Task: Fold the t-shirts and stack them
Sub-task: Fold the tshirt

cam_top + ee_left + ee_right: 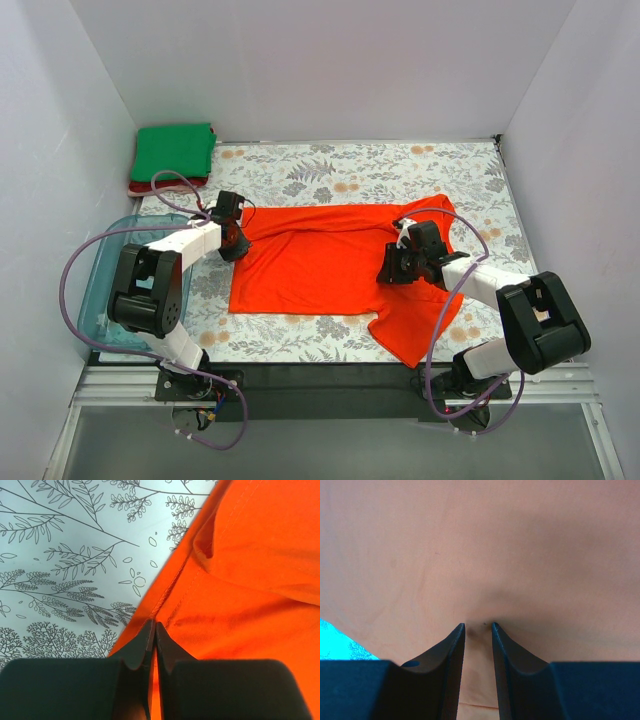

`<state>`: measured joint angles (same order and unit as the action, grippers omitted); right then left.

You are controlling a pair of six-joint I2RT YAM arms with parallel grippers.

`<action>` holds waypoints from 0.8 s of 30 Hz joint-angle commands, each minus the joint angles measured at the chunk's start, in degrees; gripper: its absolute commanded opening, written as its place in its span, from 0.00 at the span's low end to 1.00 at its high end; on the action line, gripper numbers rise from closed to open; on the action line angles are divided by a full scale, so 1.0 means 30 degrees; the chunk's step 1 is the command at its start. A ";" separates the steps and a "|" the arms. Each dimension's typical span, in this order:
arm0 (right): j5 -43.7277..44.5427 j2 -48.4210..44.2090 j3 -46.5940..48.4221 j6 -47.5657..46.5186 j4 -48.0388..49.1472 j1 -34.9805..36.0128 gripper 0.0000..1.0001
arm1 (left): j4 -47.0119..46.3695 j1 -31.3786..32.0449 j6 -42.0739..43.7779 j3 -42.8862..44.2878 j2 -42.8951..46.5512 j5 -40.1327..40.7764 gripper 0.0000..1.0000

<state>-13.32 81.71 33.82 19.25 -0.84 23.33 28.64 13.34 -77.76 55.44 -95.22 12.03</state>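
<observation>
The orange-red t-shirt [320,265] lies flat and partly folded in the middle of the flower-print table [330,165]. My left gripper [236,243] is at the shirt's left edge; in the left wrist view [153,625] its jaws are shut on the hemmed edge of the shirt [250,580]. My right gripper [390,270] is on the shirt's right part, near the sleeve; in the right wrist view [478,625] its jaws stand part open, with their tips on the cloth [480,545]. A folded green t-shirt [175,150] lies on a folded dark red t-shirt [150,186] at the back left corner.
A clear blue plastic tub [100,280] stands at the left edge, beside the left arm. White walls close in the table at the left, back and right. A black strip runs along the near edge.
</observation>
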 commanded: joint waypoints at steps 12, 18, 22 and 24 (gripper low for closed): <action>0.2389 0.0536 -0.1284 -0.0878 -0.4406 0.0045 0.36 | -0.0202 0.0035 0.0284 -0.0579 0.1007 0.3283 0.00; 0.2536 0.0507 -0.1284 -0.0994 -0.5168 -0.0014 0.36 | -0.0232 0.0035 0.0255 -0.0784 0.0364 0.4133 0.00; 0.2128 -0.0107 -0.0265 -0.1287 -0.5812 -0.0101 0.37 | -0.0231 0.0035 0.0021 -0.0873 0.0770 0.4134 0.06; 0.2126 -0.0574 0.0673 -0.1405 -0.6193 -0.0247 0.39 | -0.0202 0.0006 0.0020 -0.0669 0.1210 0.4047 0.15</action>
<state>-11.40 80.07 34.76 18.02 -5.76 23.33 27.88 13.43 -77.34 53.41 -94.87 21.43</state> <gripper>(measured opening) 0.373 0.110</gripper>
